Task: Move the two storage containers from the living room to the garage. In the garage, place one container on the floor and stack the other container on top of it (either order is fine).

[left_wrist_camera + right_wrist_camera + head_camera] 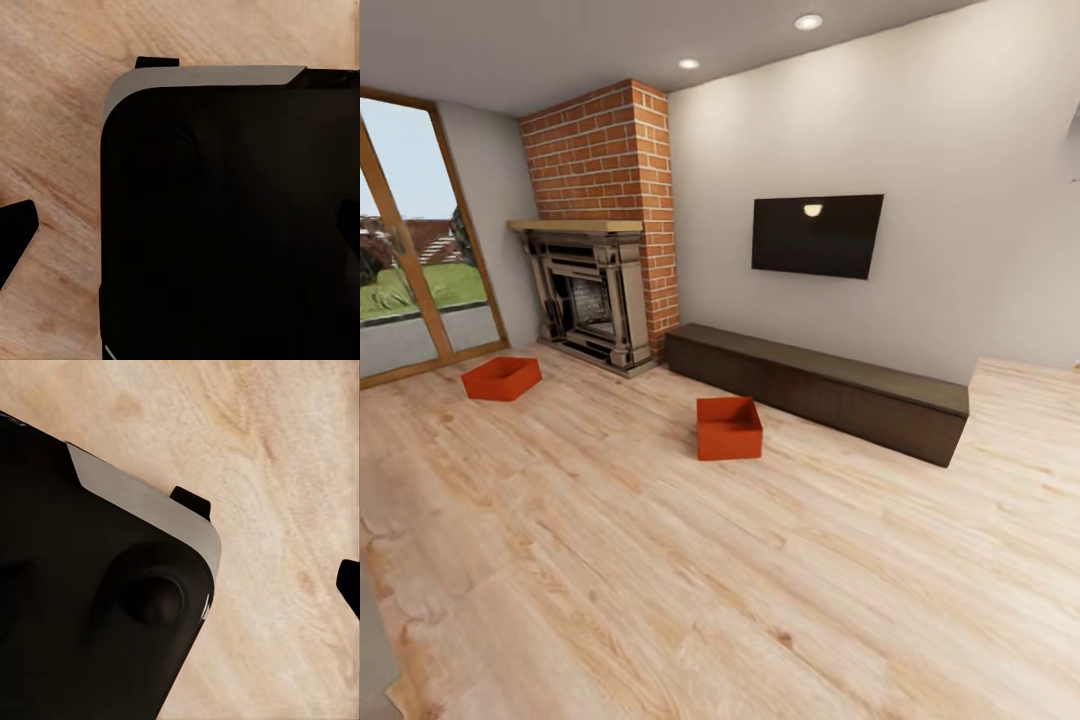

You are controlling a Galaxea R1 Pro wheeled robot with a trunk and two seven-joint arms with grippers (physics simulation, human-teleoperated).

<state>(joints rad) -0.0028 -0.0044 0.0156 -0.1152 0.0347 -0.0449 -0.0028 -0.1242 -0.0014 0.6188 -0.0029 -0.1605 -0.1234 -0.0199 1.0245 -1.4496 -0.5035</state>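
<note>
Left claw (15, 247) state unclear, two storage containers (729, 428) (501, 378) apart

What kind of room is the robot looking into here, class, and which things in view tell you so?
Most likely a living room: a red brick chimney rises over an ornate dark fireplace, a flat television hangs on the wall, and a long low dark cabinet stands below it on the light wood plank floor.
</note>
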